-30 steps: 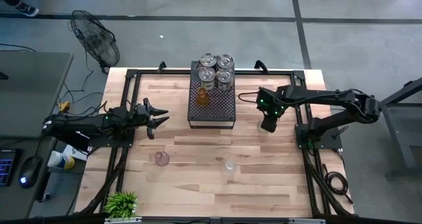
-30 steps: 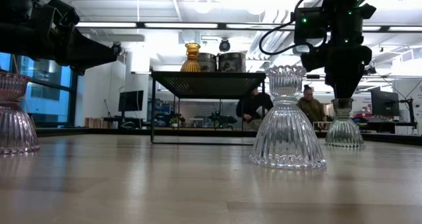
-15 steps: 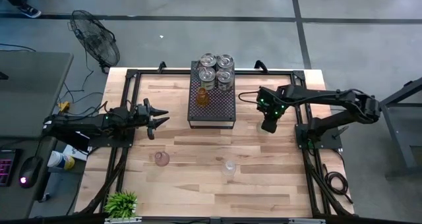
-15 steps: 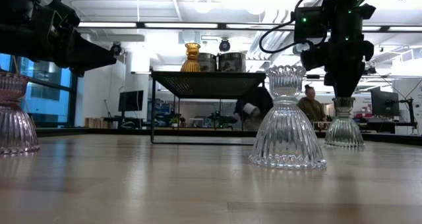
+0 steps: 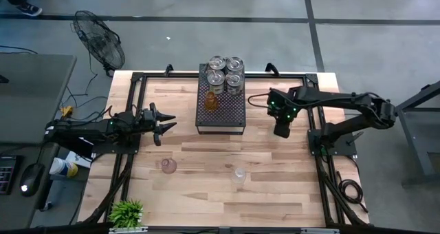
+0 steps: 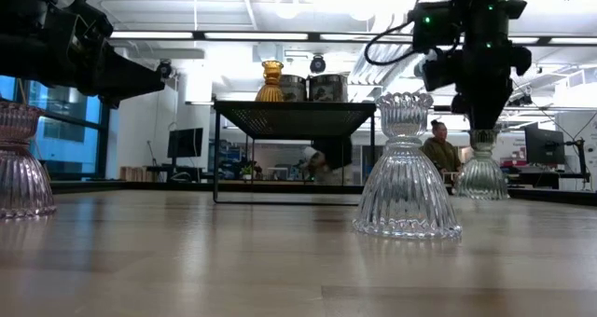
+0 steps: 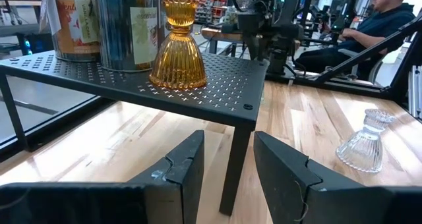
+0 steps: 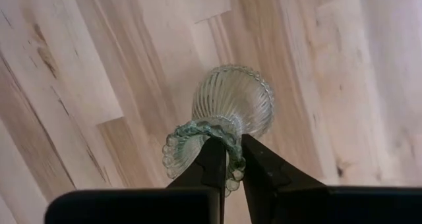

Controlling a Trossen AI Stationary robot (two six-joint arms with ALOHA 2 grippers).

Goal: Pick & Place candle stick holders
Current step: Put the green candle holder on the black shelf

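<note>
My right gripper [image 5: 280,131] points down near the table's right side, shut on a clear glass candle stick holder [image 8: 234,102], which also shows in the low view [image 6: 482,172]. An amber holder [image 5: 212,102] and several silvery round cans [image 5: 225,72] stand on the black perforated tray [image 5: 221,117]. A pinkish holder [image 5: 168,166] and another clear one [image 5: 238,173] stand on their wide bases on the table's near half. My left gripper [image 7: 227,151] waits open and level at the table's left side [image 5: 167,122]. My right gripper pinches the holder's beaded top rim [image 8: 232,166], with one finger seemingly inside the cup and the other outside. The fingers come from above, pointing down. The holder hangs below them, wide base down, just above the table [image 6: 482,198].
The tray stands on legs at the table's far middle. A small green plant [image 5: 126,212] sits at the near left corner. A floor fan [image 5: 100,41] is beyond the far left corner. People sit in the room behind [image 6: 438,149].
My right gripper has risen a little, and the clear holder has come up with it. Its base stood on the table before and now hangs just above it.
</note>
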